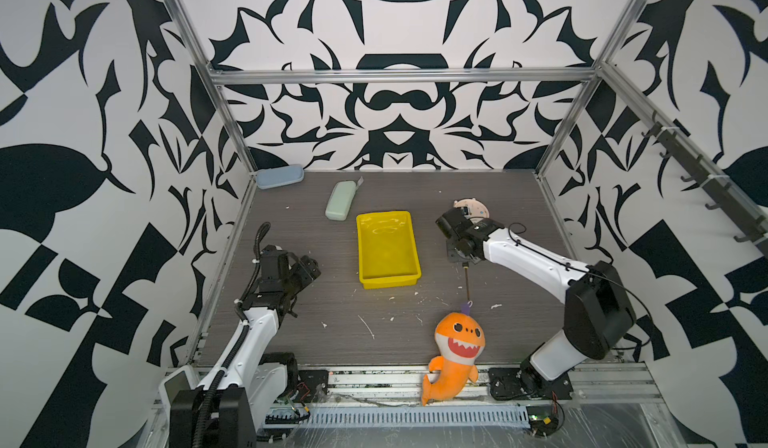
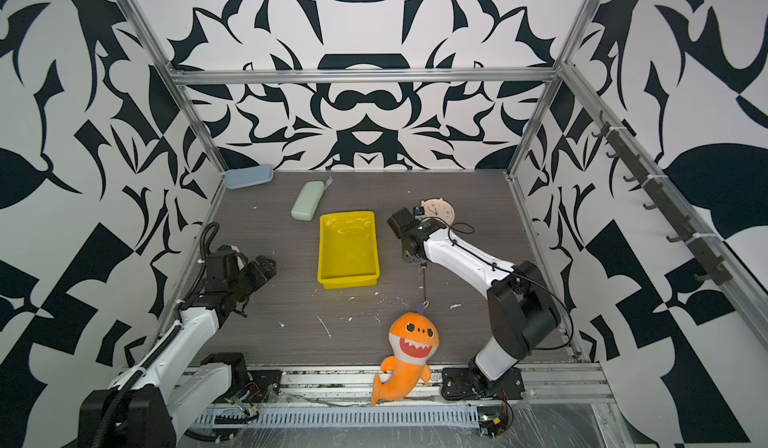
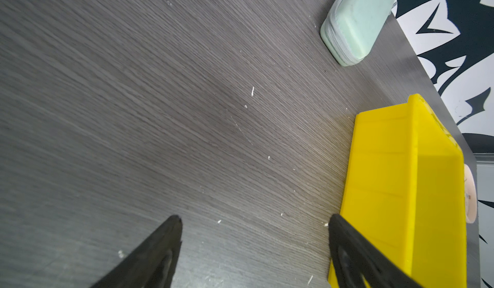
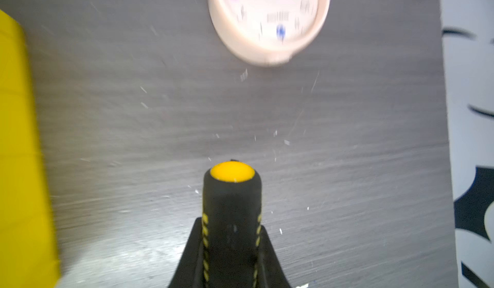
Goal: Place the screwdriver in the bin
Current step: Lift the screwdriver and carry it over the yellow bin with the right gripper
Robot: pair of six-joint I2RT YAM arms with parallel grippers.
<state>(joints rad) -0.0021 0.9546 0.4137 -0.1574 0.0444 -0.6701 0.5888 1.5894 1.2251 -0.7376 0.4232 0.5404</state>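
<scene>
Right arm first: it rises from its base at the front rail, elbow high, white forearm reaching in toward the middle, wrist tipped down just right of the bin (image 1: 360, 254). The right gripper (image 4: 231, 229) has its black fingers (image 4: 192, 252) clamped on the screwdriver (image 4: 231, 195), squeezing the handle from both sides. The handle is black and round, with a flat yellow end cap and dashed yellow ribs down its flanks. In both top views the thin dark shaft (image 1: 468, 284) sticks out toward the front edge, its tip close to the purple loop on the shark plush (image 1: 457, 344). So the screwdriver sits outside the bin, to its right; I cannot tell whether the tip touches the table (image 1: 299, 308).

The left arm is folded back near its own side, and the left gripper (image 3: 254, 220) hovers over bare tabletop with its fingers wide apart, gripping nothing.

The bin is glossy yellow plastic, rectangular, low-walled and empty. The table is grey woodgrain flecked with white chips. A round pale clock (image 1: 471, 209) lies beyond the right wrist, a mint-green case (image 1: 340, 200) behind the bin, a blue case (image 1: 279, 176) in the far left corner. The soft orange plush lies by the front rail.
</scene>
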